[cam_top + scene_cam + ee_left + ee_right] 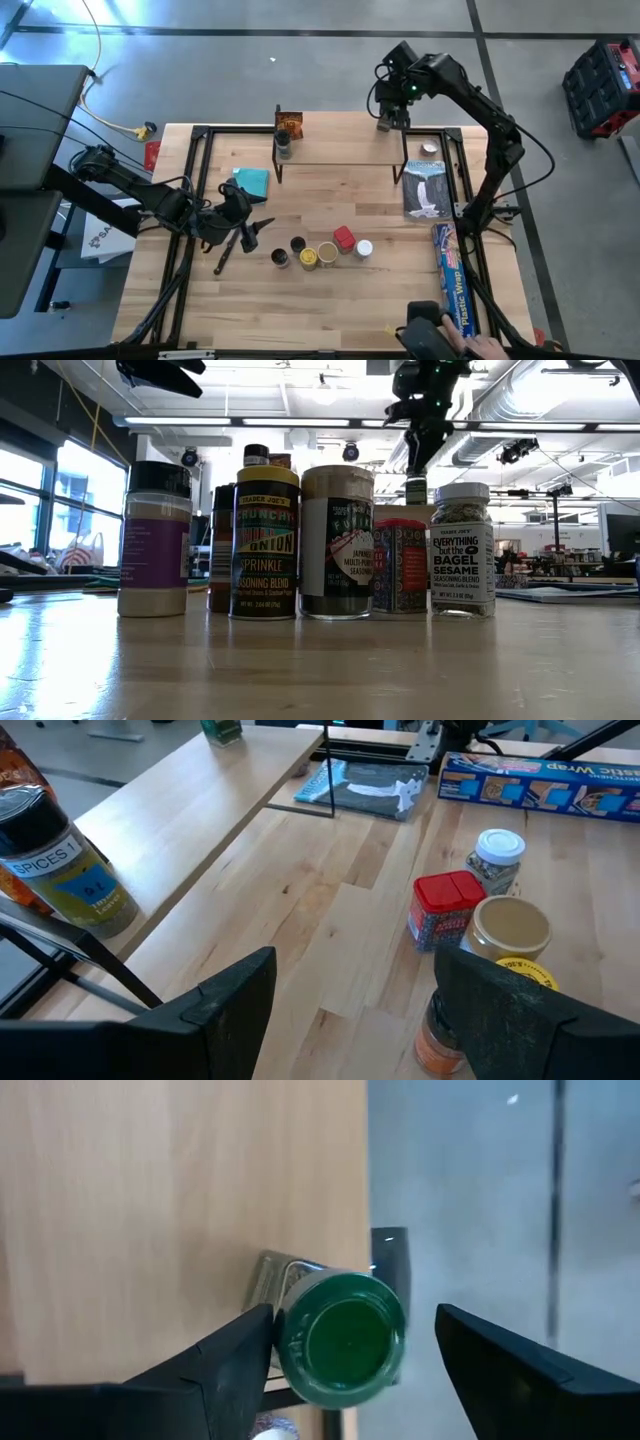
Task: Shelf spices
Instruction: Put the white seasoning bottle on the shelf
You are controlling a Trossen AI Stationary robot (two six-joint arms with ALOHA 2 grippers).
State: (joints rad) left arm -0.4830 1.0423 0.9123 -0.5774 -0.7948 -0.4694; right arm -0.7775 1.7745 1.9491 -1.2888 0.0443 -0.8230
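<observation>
**Green-capped jar under the right gripper at the shelf's far corner**

Green is the lid of the spice jar (342,1338) standing at the shelf's (340,150) upper-right corner in the high view, just at the board's edge. The right gripper (389,117) hangs directly above it, fingers spread wide on either side of the lid and not touching it. At the shelf's upper-left end stand a dark-lidded jar (283,146) and an orange-brown packet (289,124) close behind it.

Lower in the frame, a cluster of spices waits on the tabletop (330,300): a red-topped tin (344,238), a white-lidded jar (364,248), a yellow-lidded jar (308,258), a tan-lidded jar (327,252) and two dark-topped ones (289,251). The left gripper (240,240) hovers high at centre left, fingers wide apart and empty, just left of that cluster.

A teal cloth (251,181) lies left of the shelf, a blue plastic wrap box (452,277) along the lower right.
</observation>
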